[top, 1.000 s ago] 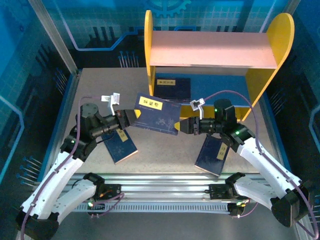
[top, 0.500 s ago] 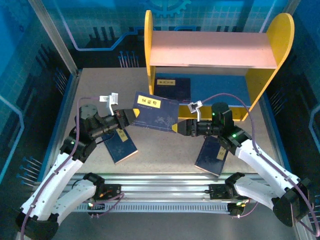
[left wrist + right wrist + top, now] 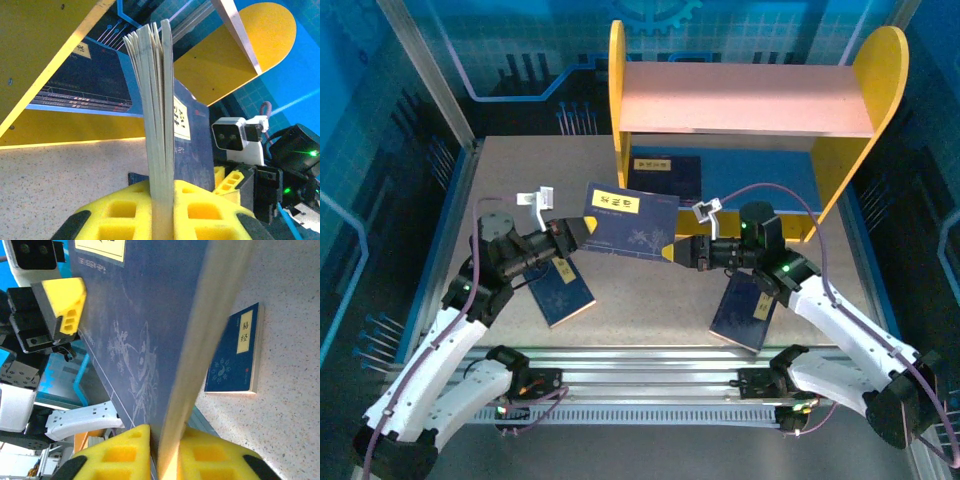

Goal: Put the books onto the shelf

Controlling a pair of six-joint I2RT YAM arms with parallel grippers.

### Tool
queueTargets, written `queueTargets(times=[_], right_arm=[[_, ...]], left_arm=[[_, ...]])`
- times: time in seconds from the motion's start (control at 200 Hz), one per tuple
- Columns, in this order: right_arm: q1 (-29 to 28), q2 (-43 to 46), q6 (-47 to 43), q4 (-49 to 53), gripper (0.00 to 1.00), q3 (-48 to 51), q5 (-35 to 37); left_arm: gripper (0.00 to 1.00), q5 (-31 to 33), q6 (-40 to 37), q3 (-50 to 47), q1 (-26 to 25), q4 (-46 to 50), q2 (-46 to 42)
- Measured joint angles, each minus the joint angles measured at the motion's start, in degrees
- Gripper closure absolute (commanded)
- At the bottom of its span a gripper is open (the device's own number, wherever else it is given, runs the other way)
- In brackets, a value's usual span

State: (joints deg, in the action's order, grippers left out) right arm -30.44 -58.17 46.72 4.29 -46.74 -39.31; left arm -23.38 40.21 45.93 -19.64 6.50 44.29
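Right gripper is closing on the centre-frame raised book; left gripper grips it; speckled table; shelf holds another book.

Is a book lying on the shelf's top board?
No, the one book on the shelf lies on its blue lower board, beneath the top board.

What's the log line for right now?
item: held book | left jaws: shut on it | right jaws: closing on it | height: off table
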Motion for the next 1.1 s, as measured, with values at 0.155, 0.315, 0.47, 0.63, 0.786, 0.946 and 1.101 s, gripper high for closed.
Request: queueTargets(times=[0.155, 0.315, 0.47, 0.63, 0.786, 0.946, 1.101], right_arm=[[-0.2, 0.1, -4.3, 6.0, 0.88, -5.5, 0.3], [0.2, 0.5, -9.6, 12.3, 0.89, -13.5, 0.3], [3.3, 0.5, -12.8, 16.7, 0.9, -18.7, -0.7], [7.4, 0.0, -13.8, 19.1, 0.91, -22.3, -3.4], [11.3, -1.1, -14.3, 20.4, 0.92, -25.9, -6.6], [17.3, -2.0, -14.9, 22.8, 0.92, -31.9, -9.6], [24.2, -3.6, -14.8, 23.1, 0.93, -36.8, -13.4]], left_arm=[[0.63, 0.8, 0.8, -0.1, 0.1, -0.5, 0.0], [0.52, 1.0, 1.2, -0.1, 0.0, -0.4, -0.2], [0.51, 1.1, 1.4, 0.3, 0.0, 0.5, -1.4], [0.49, 1.4, 1.2, 0.5, 0.1, 2.5, -3.7], [0.49, 2.1, 1.1, 0.5, 0.5, 5.0, -5.3], [0.49, 2.4, 0.3, 0.5, 0.8, 7.6, -5.5], [0.49, 2.6, 0.2, 0.5, 1.1, 8.9, -6.1]])
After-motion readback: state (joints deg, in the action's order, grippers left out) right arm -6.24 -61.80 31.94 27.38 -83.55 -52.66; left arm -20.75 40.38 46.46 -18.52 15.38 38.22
